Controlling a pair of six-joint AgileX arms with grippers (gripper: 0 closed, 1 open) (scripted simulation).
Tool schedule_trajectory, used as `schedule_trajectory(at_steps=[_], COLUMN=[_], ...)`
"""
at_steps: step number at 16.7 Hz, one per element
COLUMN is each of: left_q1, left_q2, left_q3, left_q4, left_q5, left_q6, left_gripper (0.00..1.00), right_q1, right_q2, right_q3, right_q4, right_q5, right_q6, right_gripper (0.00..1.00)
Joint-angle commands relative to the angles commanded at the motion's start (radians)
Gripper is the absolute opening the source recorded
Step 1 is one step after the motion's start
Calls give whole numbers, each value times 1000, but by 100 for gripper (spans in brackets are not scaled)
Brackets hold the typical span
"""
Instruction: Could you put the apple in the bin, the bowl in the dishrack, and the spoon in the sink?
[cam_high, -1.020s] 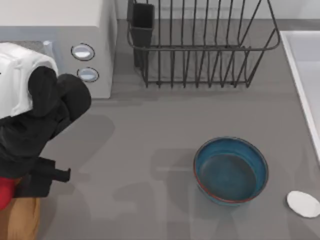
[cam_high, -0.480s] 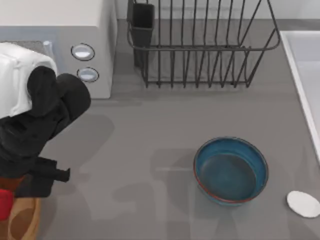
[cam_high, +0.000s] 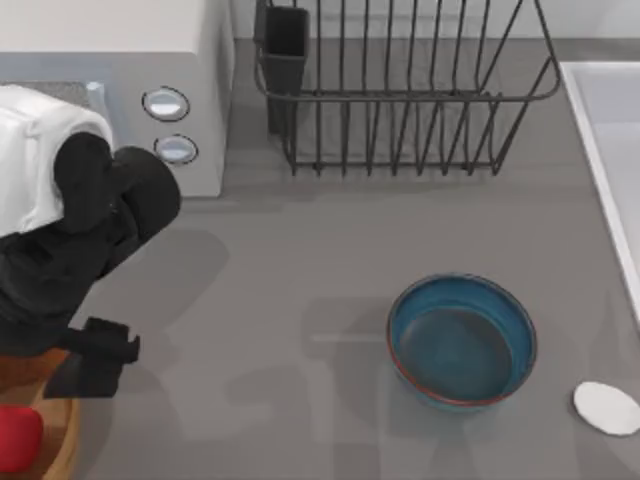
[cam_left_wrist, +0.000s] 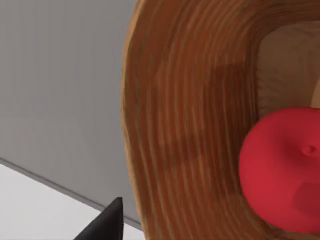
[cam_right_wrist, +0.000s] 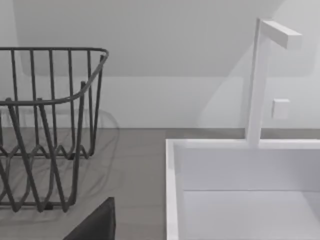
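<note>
The red apple (cam_high: 16, 438) lies inside the wooden bin (cam_high: 66, 440) at the table's front left corner; the left wrist view shows the apple (cam_left_wrist: 280, 170) against the bin's inner wall (cam_left_wrist: 190, 125). My left gripper (cam_high: 95, 362) hovers open just above the bin's rim, apart from the apple, with one dark fingertip (cam_left_wrist: 106, 224) in its wrist view. The teal-blue bowl (cam_high: 462, 342) stands upright right of centre. To its right lies the white spoon (cam_high: 606, 408). The dishrack (cam_high: 400, 95) stands at the back, and the sink (cam_high: 612, 130) at the right edge. My right gripper's fingertip (cam_right_wrist: 97, 224) is near the sink (cam_right_wrist: 172, 190).
A white microwave (cam_high: 120, 70) with two round knobs stands at the back left, behind my left arm. A white faucet (cam_right_wrist: 257, 80) rises at the sink's back. Bare grey tabletop lies between the bin and the bowl.
The apple left my left gripper and dropped into the bin. The gripper itself barely moved; bowl and spoon stayed put.
</note>
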Motion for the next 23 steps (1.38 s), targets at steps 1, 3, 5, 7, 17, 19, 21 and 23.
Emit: schedule_trajectory(at_steps=[1, 3, 5, 7, 17, 19, 21, 23], left_q1=[0, -1, 2, 18, 232, 286, 338, 385], left_q2=[0, 0, -11, -64, -805, -987, -1160, -1317], left_q3=[0, 0, -7, -42, -498, -615, -727, -829], left_q4=[0, -1, 9, 53, 652, 805, 954, 1090], left_q5=[0, -1, 4, 23, 247, 298, 346, 386], left_q6=[0, 0, 3, 20, 264, 332, 400, 463], left_gripper=[100, 100, 100, 100, 100, 100, 100, 100], right_q1=[0, 0, 0, 0, 0, 0, 0, 0], right_q2=[0, 0, 0, 0, 0, 0, 0, 0], right_q3=[0, 0, 0, 0, 0, 0, 0, 0], right_q4=[0, 0, 0, 0, 0, 0, 0, 0], right_q5=[0, 0, 0, 0, 0, 0, 0, 0], right_q6=[0, 0, 0, 0, 0, 0, 0, 0], right_gripper=[100, 100, 100, 100, 100, 100, 100, 100])
